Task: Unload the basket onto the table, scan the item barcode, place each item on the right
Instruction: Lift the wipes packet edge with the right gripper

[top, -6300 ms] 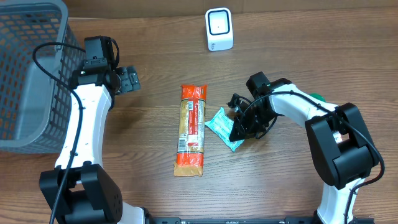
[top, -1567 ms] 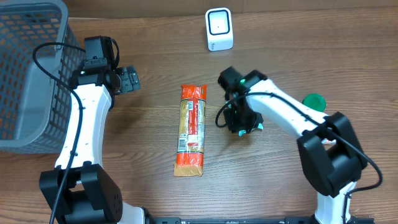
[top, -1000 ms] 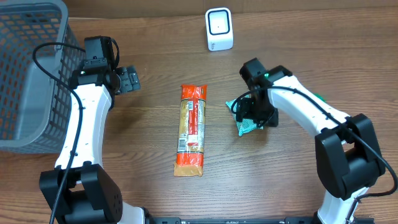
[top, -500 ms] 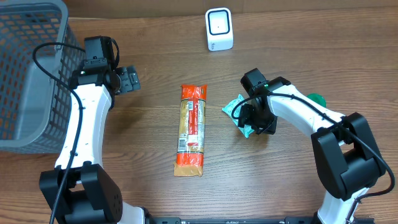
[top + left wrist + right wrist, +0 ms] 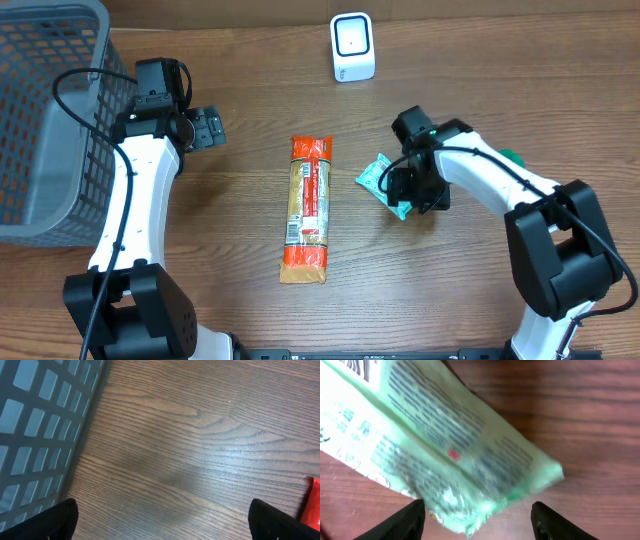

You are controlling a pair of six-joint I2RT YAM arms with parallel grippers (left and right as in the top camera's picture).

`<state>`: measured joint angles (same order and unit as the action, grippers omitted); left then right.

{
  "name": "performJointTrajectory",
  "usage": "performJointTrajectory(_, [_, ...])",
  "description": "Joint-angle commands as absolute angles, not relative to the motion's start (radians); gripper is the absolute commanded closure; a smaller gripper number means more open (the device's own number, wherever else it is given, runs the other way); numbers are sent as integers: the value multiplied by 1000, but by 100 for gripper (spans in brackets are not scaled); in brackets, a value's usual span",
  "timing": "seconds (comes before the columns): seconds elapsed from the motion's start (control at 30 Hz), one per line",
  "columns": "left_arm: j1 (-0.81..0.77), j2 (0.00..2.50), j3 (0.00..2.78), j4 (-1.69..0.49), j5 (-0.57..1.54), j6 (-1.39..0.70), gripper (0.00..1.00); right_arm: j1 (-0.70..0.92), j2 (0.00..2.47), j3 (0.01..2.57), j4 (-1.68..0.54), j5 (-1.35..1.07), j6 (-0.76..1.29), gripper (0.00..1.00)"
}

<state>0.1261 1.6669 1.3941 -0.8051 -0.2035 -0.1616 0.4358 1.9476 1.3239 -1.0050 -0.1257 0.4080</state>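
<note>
A small teal packet (image 5: 382, 180) lies on the wooden table, right of centre. My right gripper (image 5: 414, 190) hangs over its right end. In the right wrist view the packet (image 5: 445, 445) fills the left and middle of the frame with its printed back up and a barcode (image 5: 357, 367) at the top left corner. My right gripper (image 5: 477, 521) stands open, its fingers well apart, with the packet's lower edge between them and a gap on the right side. The white scanner (image 5: 352, 47) stands at the back. My left gripper (image 5: 205, 128) is open over bare wood, as the left wrist view (image 5: 162, 520) shows.
A long orange snack pack (image 5: 308, 208) lies in the middle of the table, its tip in the left wrist view (image 5: 314, 505). A grey mesh basket (image 5: 40, 120) stands at the far left. A green round thing (image 5: 511, 157) peeks out behind my right arm.
The teal packet has been shifted from beside the orange pack to the right and turned. In the last second my right gripper has been opening over it. The left arm has not moved.
</note>
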Motion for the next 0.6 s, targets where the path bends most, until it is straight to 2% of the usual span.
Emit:
performJointTrajectory(0.0, [124, 1668, 1410, -804, -210, -164, 0, 406, 1909, 1403, -1032, -152, 429, 29])
performJointTrajectory(0.1, [124, 1668, 1410, -805, -210, -164, 0, 386, 1900, 1411, -1058, -152, 516, 22])
performJointTrajectory(0.17, [124, 1668, 1410, -804, -210, -165, 0, 376, 1900, 1409, -1072, -152, 585, 0])
performJointTrajectory(0.27, [124, 1668, 1410, -805, -210, -164, 0, 373, 1901, 1392, -1071, -174, 654, 0])
performJointTrajectory(0.3, [124, 1668, 1410, -804, -210, -165, 0, 373, 1902, 1385, -1066, -185, 661, 1])
performJointTrajectory(0.33, [124, 1668, 1410, -804, -210, -165, 0, 373, 1902, 1372, -1052, -202, 671, 9])
performJointTrajectory(0.43, [124, 1668, 1410, -804, -210, -164, 0, 373, 1902, 1333, -1009, -225, 694, 24])
performJointTrajectory(0.57, [124, 1668, 1410, -804, -210, -164, 0, 373, 1904, 1279, -952, -228, 744, 32])
